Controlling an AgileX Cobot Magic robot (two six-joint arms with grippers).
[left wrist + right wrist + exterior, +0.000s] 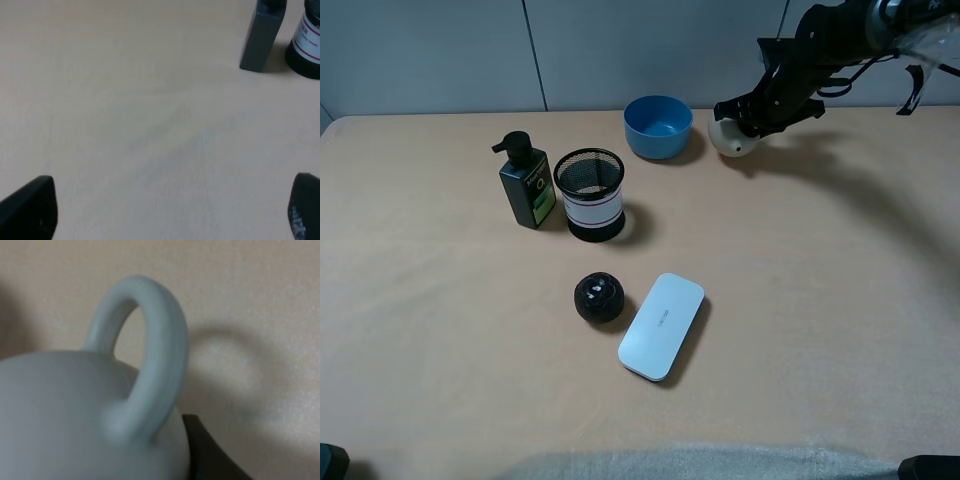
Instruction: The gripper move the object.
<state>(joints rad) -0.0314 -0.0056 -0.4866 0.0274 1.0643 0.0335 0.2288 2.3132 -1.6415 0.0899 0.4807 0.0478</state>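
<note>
The beige-grey pot [732, 143] is at the back right of the table, just right of the blue bowl. My right gripper [746, 113] is closed on it from above, and a shadow on the table suggests it is slightly raised. In the right wrist view the pot [70, 410] fills the lower left of the frame with its looped handle up, and one black finger [210, 452] is pressed against its side. My left gripper [170, 212] is open and empty above bare table, with only its fingertips [30, 207] showing.
A blue bowl [658, 126] stands at the back centre. A dark green pump bottle [527, 186] and a black mesh cup [590, 194] stand left of centre and also show in the left wrist view [262, 37]. A black ball [599, 298] and a white flat case [662, 326] lie at the middle front.
</note>
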